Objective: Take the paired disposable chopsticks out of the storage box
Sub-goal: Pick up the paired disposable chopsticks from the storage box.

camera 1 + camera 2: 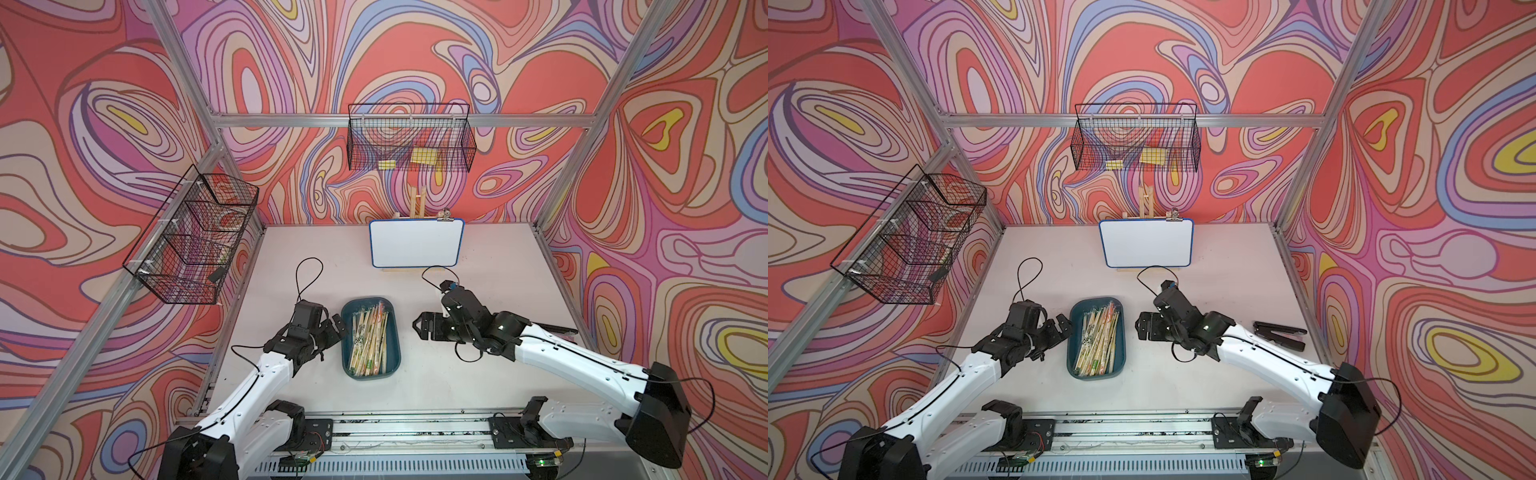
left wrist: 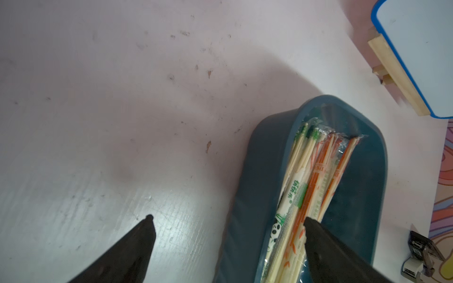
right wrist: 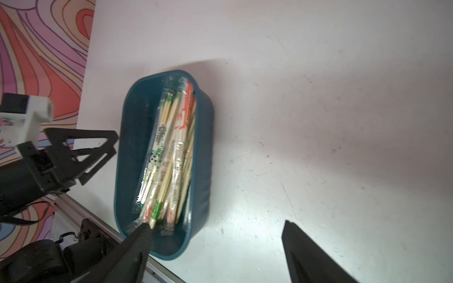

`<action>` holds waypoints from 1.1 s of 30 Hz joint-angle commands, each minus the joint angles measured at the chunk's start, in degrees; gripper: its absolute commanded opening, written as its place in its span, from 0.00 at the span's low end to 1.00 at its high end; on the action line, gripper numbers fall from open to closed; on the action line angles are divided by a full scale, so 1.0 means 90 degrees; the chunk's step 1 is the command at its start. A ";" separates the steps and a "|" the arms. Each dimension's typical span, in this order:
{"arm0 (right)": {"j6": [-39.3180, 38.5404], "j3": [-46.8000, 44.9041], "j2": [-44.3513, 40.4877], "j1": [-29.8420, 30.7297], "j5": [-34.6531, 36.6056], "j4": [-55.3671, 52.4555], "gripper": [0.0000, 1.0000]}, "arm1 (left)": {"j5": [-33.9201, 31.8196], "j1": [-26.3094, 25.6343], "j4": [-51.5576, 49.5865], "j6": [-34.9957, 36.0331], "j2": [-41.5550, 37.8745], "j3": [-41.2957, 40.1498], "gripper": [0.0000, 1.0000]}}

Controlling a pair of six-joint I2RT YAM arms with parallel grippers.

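The storage box [image 1: 395, 345] [image 1: 1073, 332], a dark teal tray, sits mid-table between both arms. The paired disposable chopsticks [image 1: 369, 338] [image 1: 1098, 340] lie in it, sleeved, with green and orange print. My left gripper [image 1: 338, 326] [image 1: 1064, 326] is open at the box's left wall. In the left wrist view [image 2: 228, 218] one finger is over bare table and the other over the chopsticks [image 2: 308, 176]. My right gripper [image 1: 417, 326] [image 1: 1139, 326] is open to the right of the box, holding nothing. In its wrist view [image 3: 215, 223] the box [image 3: 132, 147] and chopsticks [image 3: 171, 156] lie ahead.
A whiteboard on a wooden easel [image 1: 416, 243] stands at the back. Wire baskets hang on the left wall [image 1: 191, 237] and back wall [image 1: 411, 139]. A black stapler [image 1: 1280, 334] lies at the table's right edge. The arms' rail [image 1: 415, 428] runs along the front.
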 commanded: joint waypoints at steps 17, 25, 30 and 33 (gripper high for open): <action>0.0416 0.2201 0.2509 0.1056 0.0639 -0.0431 0.64 | -0.0509 -0.0789 0.0613 -0.1232 -0.0557 -0.0477 1.00; 0.0649 0.2814 0.3358 0.1095 0.0875 -0.0780 0.48 | -0.1751 -0.0777 -0.0737 -0.0910 -0.0637 0.0210 1.00; 0.0766 0.3033 0.3721 0.1095 0.1038 -0.0859 0.40 | -0.1888 -0.0752 -0.0994 -0.0487 -0.0356 0.0858 1.00; 0.0832 0.3114 0.3881 0.1090 0.1152 -0.0894 0.36 | -0.1923 -0.0718 -0.1065 -0.0330 -0.0214 0.1002 1.00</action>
